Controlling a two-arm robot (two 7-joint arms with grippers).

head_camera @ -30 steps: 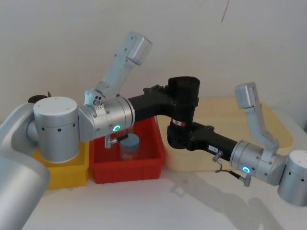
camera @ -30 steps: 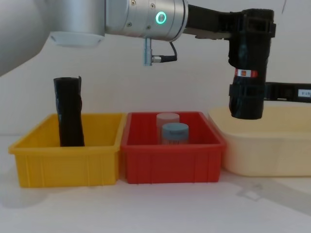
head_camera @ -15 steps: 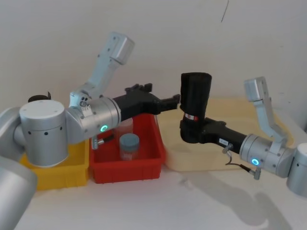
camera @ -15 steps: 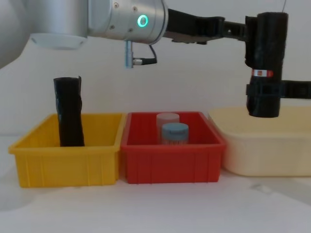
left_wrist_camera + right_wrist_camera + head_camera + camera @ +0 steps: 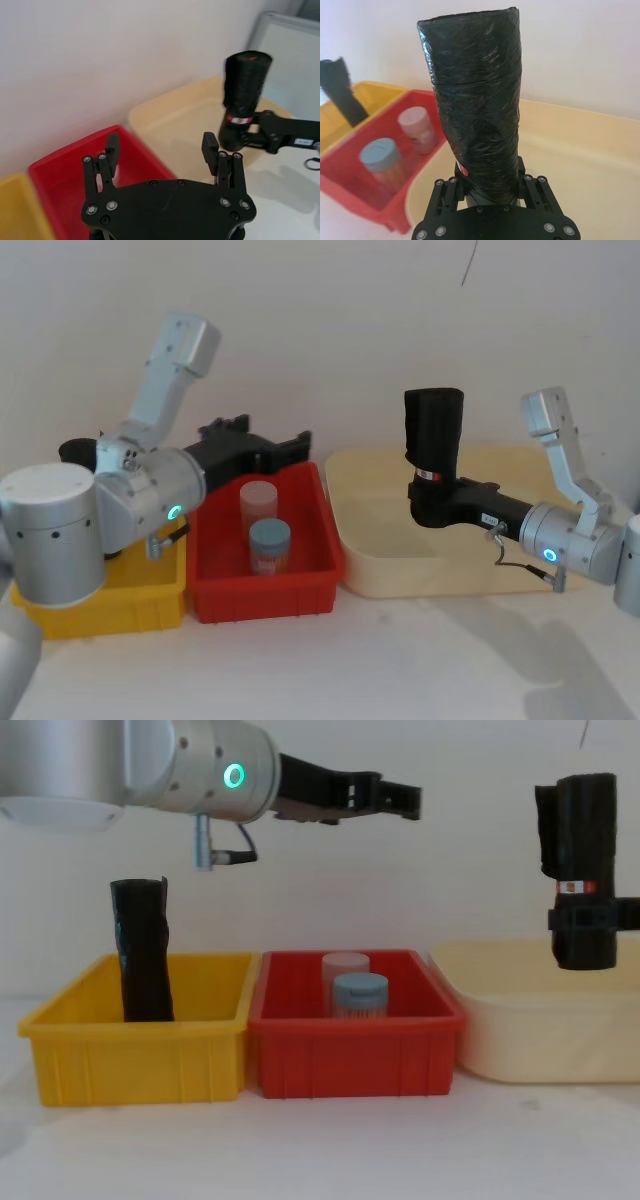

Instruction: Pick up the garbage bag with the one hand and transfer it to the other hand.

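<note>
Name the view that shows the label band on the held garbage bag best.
The left wrist view: the label band wraps the garbage bag's facing side, just above the right gripper holding it. Chest and head views show it smaller; the right wrist view catches just a red sliver.

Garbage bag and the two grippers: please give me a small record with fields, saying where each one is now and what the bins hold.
garbage bag: upright, in the air over the cream tub
right gripper: shut on the garbage bag, below its red-and-white label
left gripper: open, empty, in the air above the red bin
red bin contents: two lidded jars
yellow bin contents: plain black roll, standing
</note>
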